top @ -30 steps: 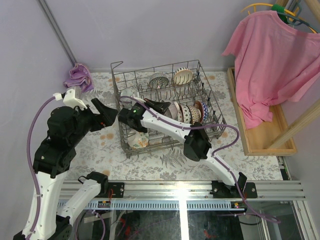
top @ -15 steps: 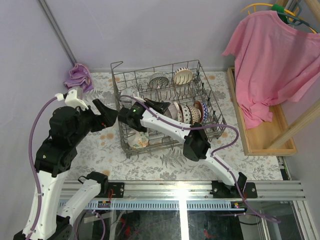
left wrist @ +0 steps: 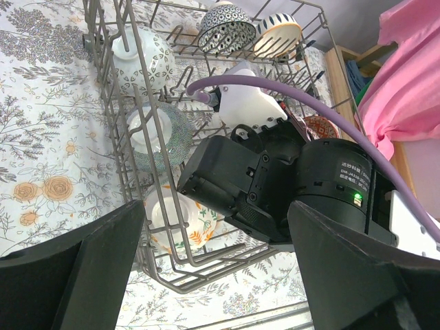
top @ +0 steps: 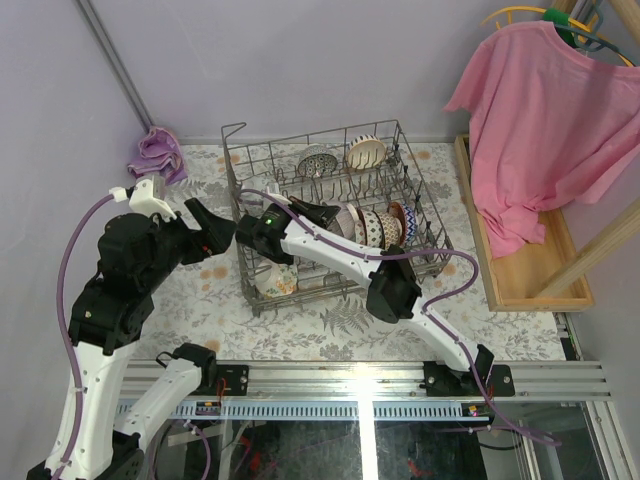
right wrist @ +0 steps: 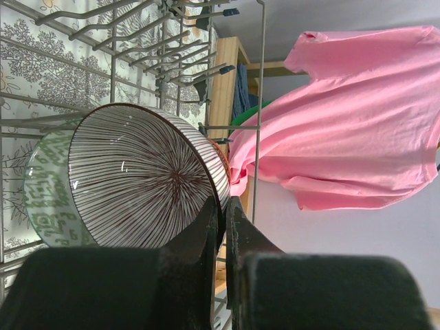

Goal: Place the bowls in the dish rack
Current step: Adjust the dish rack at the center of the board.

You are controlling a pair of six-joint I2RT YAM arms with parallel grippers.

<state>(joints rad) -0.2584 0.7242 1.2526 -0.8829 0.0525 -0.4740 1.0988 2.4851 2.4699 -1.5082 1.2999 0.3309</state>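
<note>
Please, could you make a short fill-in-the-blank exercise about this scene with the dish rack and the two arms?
1. The shirt hanging at the right is ___ in colour.
2. The left gripper hovers outside the dish rack with its jaws ___.
3. The right gripper is ___ the dish rack, jaws shut.
4. The crumpled cloth at the far left is ___.

Missing words: pink; open; inside; purple.

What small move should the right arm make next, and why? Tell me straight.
Probably open the right gripper and back off. Its shut fingers seem to pinch the rim of the brown-striped bowl, which already stands on edge in the dish rack beside a green-patterned bowl, so letting go looks due.
</note>
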